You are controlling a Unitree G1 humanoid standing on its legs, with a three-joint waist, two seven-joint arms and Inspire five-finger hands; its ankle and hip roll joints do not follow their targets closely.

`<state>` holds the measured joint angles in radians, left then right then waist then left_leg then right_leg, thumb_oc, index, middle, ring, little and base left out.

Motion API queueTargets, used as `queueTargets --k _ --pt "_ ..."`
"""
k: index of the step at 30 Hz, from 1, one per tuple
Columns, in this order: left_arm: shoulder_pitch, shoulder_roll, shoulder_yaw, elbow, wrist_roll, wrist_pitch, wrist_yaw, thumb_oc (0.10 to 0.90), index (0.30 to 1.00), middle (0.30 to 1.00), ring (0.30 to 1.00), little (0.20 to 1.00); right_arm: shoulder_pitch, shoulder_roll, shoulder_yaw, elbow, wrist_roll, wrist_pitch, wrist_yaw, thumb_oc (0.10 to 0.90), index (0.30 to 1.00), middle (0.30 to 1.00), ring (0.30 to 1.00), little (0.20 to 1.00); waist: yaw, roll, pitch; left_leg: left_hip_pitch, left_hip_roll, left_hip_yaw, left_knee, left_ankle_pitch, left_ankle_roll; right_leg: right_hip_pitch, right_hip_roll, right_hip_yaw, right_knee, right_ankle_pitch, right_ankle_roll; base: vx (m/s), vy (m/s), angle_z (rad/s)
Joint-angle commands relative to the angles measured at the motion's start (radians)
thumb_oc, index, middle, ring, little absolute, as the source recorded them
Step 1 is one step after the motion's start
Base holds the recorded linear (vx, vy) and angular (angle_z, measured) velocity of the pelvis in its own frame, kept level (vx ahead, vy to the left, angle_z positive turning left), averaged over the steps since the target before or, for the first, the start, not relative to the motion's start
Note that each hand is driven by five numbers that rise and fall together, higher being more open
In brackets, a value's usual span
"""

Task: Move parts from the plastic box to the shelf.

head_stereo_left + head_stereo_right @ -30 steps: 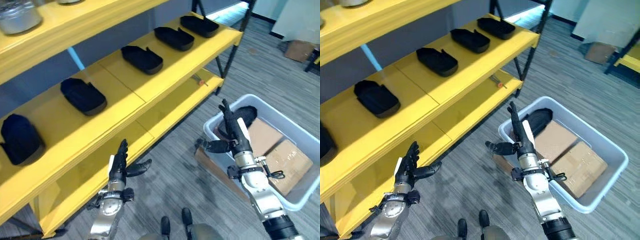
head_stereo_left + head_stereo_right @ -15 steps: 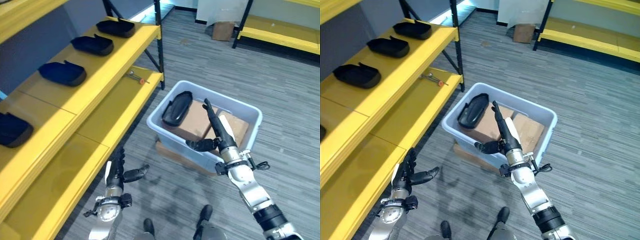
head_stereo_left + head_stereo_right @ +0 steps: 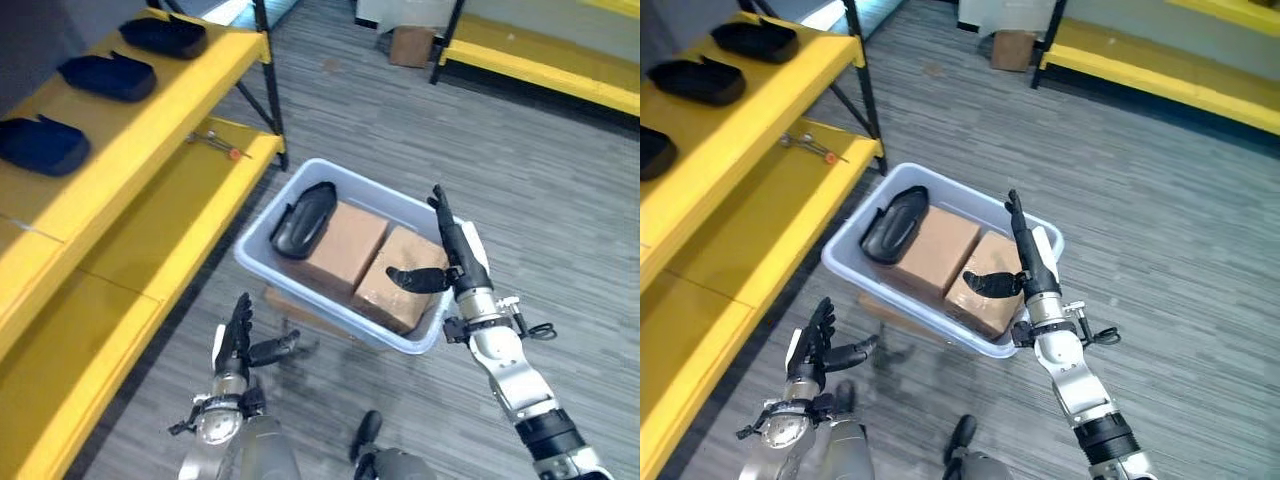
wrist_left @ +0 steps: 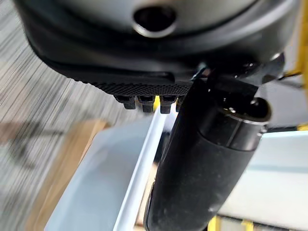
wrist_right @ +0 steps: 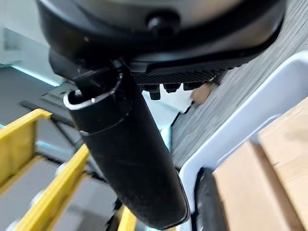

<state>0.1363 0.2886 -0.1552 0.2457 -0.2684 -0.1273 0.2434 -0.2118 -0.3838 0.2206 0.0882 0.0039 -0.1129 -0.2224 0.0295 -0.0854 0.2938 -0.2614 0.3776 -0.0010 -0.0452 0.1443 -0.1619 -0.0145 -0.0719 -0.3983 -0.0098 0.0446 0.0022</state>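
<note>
- Cardboard on the grey striped floor (image 3: 560,190) carries the plastic box (image 3: 845,262), beside the yellow shelf (image 3: 120,150).
- Right hand (image 3: 1035,265) – fingers straight, released – hovers over the box's right rim, above two cardboard boxes (image 3: 960,265).
- One dark part (image 3: 893,223) lies in the box, well left of the fingers.
- Left hand (image 3: 815,345) – fingers spread, holding nothing – sits low, near the box.
- More dark parts (image 3: 40,143) rest on the shelf.

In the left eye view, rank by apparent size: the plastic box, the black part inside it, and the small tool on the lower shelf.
1. Plastic box, largest.
2. Black part, lying in the box beside the cardboard.
3. Tool, smallest, though it lies farther from the camera.
</note>
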Motion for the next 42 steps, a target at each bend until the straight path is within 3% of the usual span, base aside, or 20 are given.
queueTargets --k 1,2,3,6,7,11,13,18,22,31,42 --pt "0.009 0.043 0.083 -0.173 0.011 -0.084 -0.003 0.9 1.0 1.0 1.0 1.0 -0.039 -0.058 -0.038 -0.188 -0.002 -0.11 0.01 0.9 1.0 1.0 1.0 1.0 0.022 0.033 -0.069 0.13 -0.035 0.068 0.027 0.025 -0.017 0.069 -0.188 0.015 -0.065 0.062 0.179 0.21 0.46 -1.04" --pt "0.004 0.051 0.079 -0.173 0.011 -0.084 -0.007 0.9 1.0 1.0 1.0 1.0 -0.033 -0.054 -0.041 -0.19 -0.005 -0.108 0.017 0.9 1.0 1.0 1.0 1.0 0.023 0.029 -0.073 0.136 -0.054 0.074 0.05 0.002 -0.009 0.066 -0.21 0.019 -0.058 0.075 0.188 0.22 0.551 -1.11" --pt "-0.004 0.08 0.086 -0.18 0.031 -0.091 -0.013 0.9 1.0 1.0 1.0 1.0 -0.021 -0.045 -0.05 -0.196 -0.014 -0.106 0.031 0.9 1.0 1.0 1.0 1.0 0.017 0.015 -0.071 0.146 -0.107 0.097 0.094 -0.06 0.026 0.058 -0.261 0.037 -0.032 0.113 0.204 0.17 0.519 -0.97" --pt "-0.011 0.103 0.093 -0.182 0.032 -0.096 -0.013 0.9 1.0 1.0 1.0 1.0 -0.031 -0.032 -0.046 -0.187 -0.026 -0.099 0.031 0.9 1.0 1.0 1.0 1.0 0.028 -0.009 -0.064 0.155 -0.143 0.142 0.119 -0.1 0.051 0.041 -0.3 0.05 -0.022 0.142 0.221 0.08 0.288 -0.43" --pt "-0.023 0.123 0.102 -0.182 0.046 -0.098 0.0 0.9 1.0 1.0 1.0 1.0 -0.046 -0.027 -0.044 -0.175 -0.047 -0.09 0.022 0.9 1.0 1.0 1.0 1.0 0.035 -0.031 -0.06 0.151 -0.175 0.17 0.148 -0.134 0.072 0.034 -0.336 0.043 -0.024 0.179 0.236 0.08 0.333 -0.49" --pt "-0.07 0.143 0.111 -0.186 0.064 -0.096 0.028 0.9 1.0 1.0 1.0 1.0 -0.08 -0.069 -0.076 -0.173 -0.089 -0.076 -0.005 0.9 1.0 1.0 1.0 1.0 0.045 -0.075 -0.032 0.056 -0.188 0.17 0.262 -0.178 0.084 0.007 -0.366 0.012 -0.018 0.198 0.246 0.02 0.114 -0.1" --pt "-0.085 0.149 0.096 -0.211 0.057 -0.094 0.027 0.9 1.0 1.0 1.0 1.0 -0.152 -0.144 -0.076 -0.15 -0.16 -0.057 -0.03 0.9 1.0 1.0 1.0 1.0 0.06 -0.091 0.002 0.007 -0.178 0.153 0.279 -0.172 0.077 -0.017 -0.36 -0.004 -0.007 0.188 0.241 -0.02 -0.063 0.19" --pt "-0.087 0.175 0.087 -0.248 0.041 -0.103 0.026 0.9 1.0 1.0 1.0 1.0 -0.419 -0.353 0.042 -0.079 -0.353 -0.018 -0.059 0.9 1.0 1.0 1.0 1.0 0.102 -0.087 0.093 -0.063 -0.143 0.123 0.265 -0.133 0.049 -0.095 -0.338 -0.025 0.036 0.149 0.23 -0.06 -0.117 0.1" --pt "-0.093 0.191 0.071 -0.242 0.031 -0.111 0.034 0.9 1.0 1.0 1.0 1.0 -0.652 -0.455 0.19 0.055 -0.468 0.019 -0.081 0.9 1.0 1.0 1.0 1.0 0.134 -0.07 0.149 -0.083 -0.13 0.106 0.22 -0.091 0.034 -0.137 -0.323 -0.029 0.064 0.122 0.22 0.0 -0.102 0.11" --pt "-0.112 0.215 0.063 -0.238 0.027 -0.127 0.047 0.9 1.0 1.0 1.0 1.0 -0.939 -0.596 0.469 0.182 -0.743 0.051 -0.071 0.9 1.0 1.0 1.0 1.0 0.168 -0.03 0.219 -0.145 -0.134 0.072 0.172 -0.043 0.02 -0.209 -0.314 -0.048 0.104 0.1 0.216 0.0 -0.058 0.08" --pt "-0.142 0.223 0.045 -0.231 0.026 -0.135 0.062 0.9 1.0 1.0 1.0 1.0 -1.125 -0.652 0.644 0.252 -0.833 0.074 -0.076 0.9 1.0 1.0 1.0 1.0 0.172 -0.022 0.226 -0.229 -0.14 0.049 0.155 -0.024 0.011 -0.282 -0.306 -0.066 0.123 0.093 0.216 0.02 -0.025 0.08"
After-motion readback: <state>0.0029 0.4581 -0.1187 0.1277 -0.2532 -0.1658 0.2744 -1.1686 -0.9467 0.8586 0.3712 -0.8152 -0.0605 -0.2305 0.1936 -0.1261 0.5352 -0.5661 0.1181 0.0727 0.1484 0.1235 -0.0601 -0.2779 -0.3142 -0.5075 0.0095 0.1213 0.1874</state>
